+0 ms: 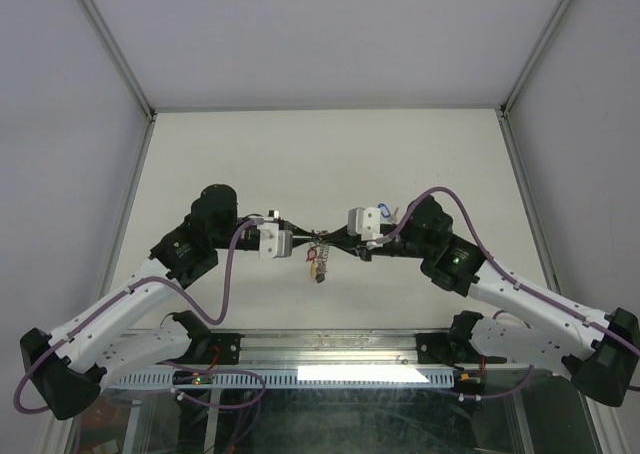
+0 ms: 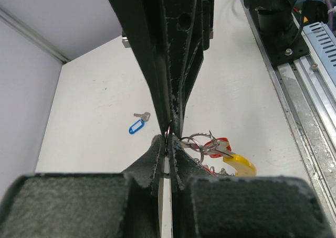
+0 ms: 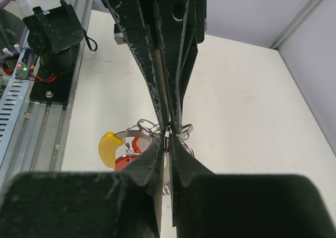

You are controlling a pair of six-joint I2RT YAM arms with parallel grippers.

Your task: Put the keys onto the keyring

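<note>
My two grippers meet tip to tip above the middle of the table. The keyring (image 2: 168,136) (image 3: 167,134) is pinched edge-on between both pairs of tips. The left gripper (image 1: 308,241) (image 2: 168,146) is shut on it. From the opposite side the right gripper (image 1: 334,242) (image 3: 167,142) is also shut on it, with only a narrow slit between its fingers. A bunch of keys (image 1: 318,264) on small rings hangs from it, with a yellow tag (image 2: 242,163) (image 3: 108,146) and a red tag (image 2: 221,143) (image 3: 137,145). One key with a blue tag (image 2: 137,126) lies alone on the table.
The table (image 1: 230,154) is white, with grey walls to the left, right and back. A metal rail (image 1: 330,374) with the arm bases and cables runs along the near edge.
</note>
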